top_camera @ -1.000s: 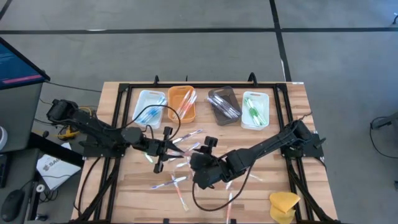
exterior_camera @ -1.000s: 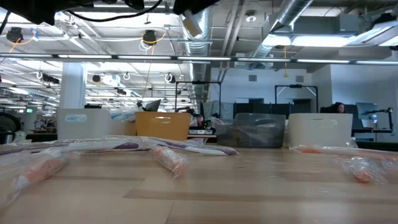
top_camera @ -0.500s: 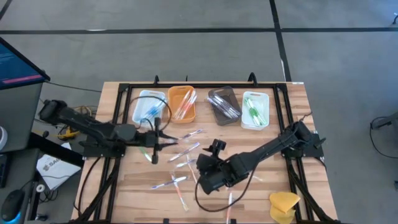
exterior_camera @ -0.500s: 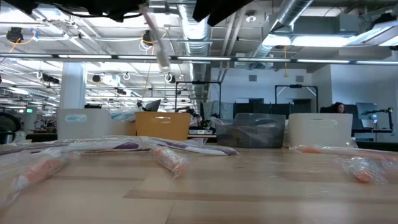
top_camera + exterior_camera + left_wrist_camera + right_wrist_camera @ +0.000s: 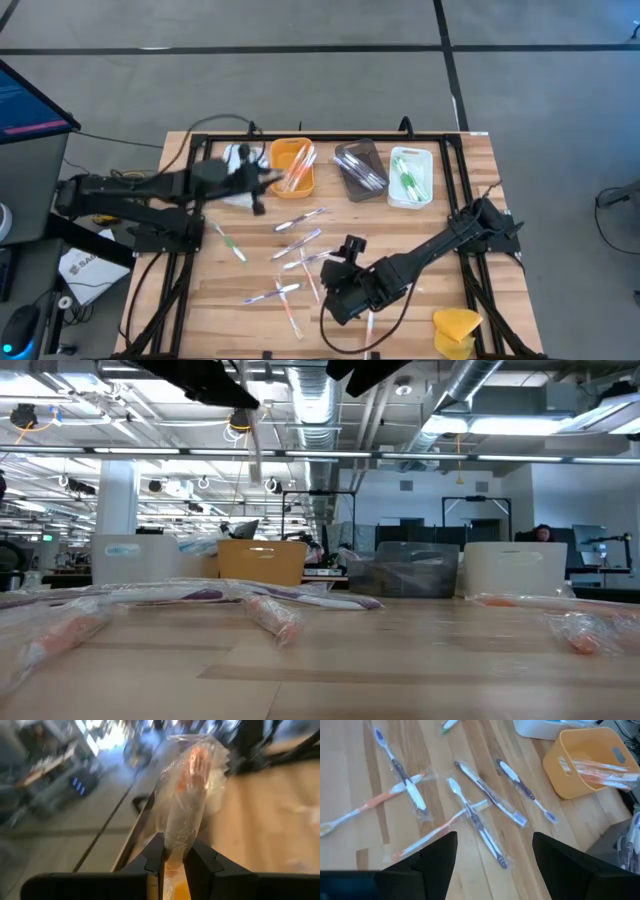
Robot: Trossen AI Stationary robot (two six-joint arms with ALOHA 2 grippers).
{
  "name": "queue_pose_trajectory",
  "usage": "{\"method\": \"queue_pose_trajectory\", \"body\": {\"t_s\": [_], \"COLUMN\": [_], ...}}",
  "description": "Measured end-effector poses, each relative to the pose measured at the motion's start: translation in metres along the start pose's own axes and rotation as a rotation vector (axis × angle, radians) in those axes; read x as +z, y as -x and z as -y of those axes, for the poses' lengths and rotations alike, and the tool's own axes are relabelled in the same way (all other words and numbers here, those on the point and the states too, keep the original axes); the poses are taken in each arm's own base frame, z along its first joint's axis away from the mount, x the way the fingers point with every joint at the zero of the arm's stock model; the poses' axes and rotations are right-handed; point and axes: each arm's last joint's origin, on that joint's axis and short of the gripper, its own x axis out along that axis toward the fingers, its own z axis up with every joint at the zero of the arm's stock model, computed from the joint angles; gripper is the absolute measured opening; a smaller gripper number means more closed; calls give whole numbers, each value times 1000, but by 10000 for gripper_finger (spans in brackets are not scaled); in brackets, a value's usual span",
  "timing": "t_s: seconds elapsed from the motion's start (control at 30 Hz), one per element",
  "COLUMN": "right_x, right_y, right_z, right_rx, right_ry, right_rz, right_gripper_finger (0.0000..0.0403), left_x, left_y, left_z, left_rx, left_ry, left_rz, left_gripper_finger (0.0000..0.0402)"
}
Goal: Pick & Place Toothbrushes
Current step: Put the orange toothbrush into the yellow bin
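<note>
Left hand (image 5: 172, 865) clamped on a wrapped orange toothbrush (image 5: 187, 805), hovering just beside the orange tray (image 5: 291, 167) near the surface's far edge.

A large open industrial room stretches behind a light wooden table (image 5: 440, 300) with a black metal frame. The floor (image 5: 300, 90) is grey concrete, crossed by dark lines. The ceiling (image 5: 480, 400) is exposed, with silver ducts, pipes and rows of bright strip lights. A white column (image 5: 117, 500) stands at the left side of the room. Desks with dark monitors (image 5: 480, 525) line the far wall, where a person (image 5: 543, 535) sits. A screen (image 5: 25, 100) glows blue and pink just beyond the table's left edge.
</note>
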Motion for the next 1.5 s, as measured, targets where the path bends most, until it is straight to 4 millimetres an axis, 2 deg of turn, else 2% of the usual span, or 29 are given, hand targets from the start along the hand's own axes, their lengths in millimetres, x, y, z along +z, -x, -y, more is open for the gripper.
{"method": "queue_pose_trajectory", "body": {"t_s": [0.1,0.33,0.57,0.77,1.03,1.33,1.5], "right_x": [-1,0,-1,-1,-1,-1,-1], "right_y": [0,0,0,0,0,0,0], "right_z": [0,0,1,1,1,1,1], "right_rx": [-1,-3,-6,-8,-9,-8,-9], "right_ry": [1,-1,5,7,8,7,-5], "right_rz": [-3,-4,-9,-11,-12,-12,-12], "right_gripper_finger": [255,255,255,255,255,255,255], "left_x": [6,12,-2,-31,-56,-64,-76], "left_y": [-14,-57,-99,-125,-135,-145,-154], "left_z": [-27,-79,-114,-125,-139,-131,-127], "left_rx": [-3,-247,-240,-238,-277,-322,-317], "left_ry": [28,278,396,450,533,552,617], "left_rz": [-136,-316,-512,-608,-646,-676,-731], "left_gripper_finger": [40,40,40,40,41,45,60]}}
